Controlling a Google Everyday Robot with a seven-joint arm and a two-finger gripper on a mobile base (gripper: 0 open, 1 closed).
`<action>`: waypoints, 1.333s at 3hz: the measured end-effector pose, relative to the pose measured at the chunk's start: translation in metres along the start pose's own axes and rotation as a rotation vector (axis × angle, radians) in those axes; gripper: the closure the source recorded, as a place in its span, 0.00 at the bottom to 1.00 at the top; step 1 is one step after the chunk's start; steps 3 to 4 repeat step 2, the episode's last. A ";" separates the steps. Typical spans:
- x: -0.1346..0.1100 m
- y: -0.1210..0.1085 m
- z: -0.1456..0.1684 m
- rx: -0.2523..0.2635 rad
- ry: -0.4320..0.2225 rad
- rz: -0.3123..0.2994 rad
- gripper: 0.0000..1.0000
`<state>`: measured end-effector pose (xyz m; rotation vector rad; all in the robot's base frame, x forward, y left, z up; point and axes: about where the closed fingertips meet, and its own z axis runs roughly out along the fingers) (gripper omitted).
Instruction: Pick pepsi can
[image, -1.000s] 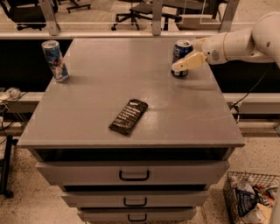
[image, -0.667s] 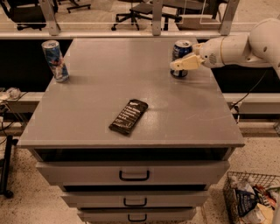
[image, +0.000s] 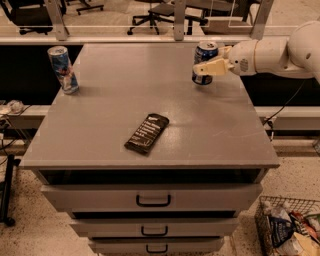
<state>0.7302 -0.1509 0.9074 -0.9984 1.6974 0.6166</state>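
Note:
The pepsi can, dark blue with white markings and a silver top, stands upright near the far right edge of the grey table top. My gripper reaches in from the right on a white arm. It is level with the can's middle, and its cream tip crosses the front of the can. The can is held in my gripper.
A slimmer, taller light-blue can stands at the far left of the table. A dark flat packet lies near the middle front. Drawers sit below the top. A wire basket of packets is on the floor at the right. Office chairs stand behind a rail.
My gripper has closed on the can and moved slightly left and up. The can has moved slightly with it.

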 end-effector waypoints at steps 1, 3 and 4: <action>-0.071 0.033 -0.032 -0.036 -0.110 -0.003 1.00; -0.074 0.034 -0.031 -0.039 -0.111 0.010 1.00; -0.074 0.034 -0.031 -0.039 -0.111 0.010 1.00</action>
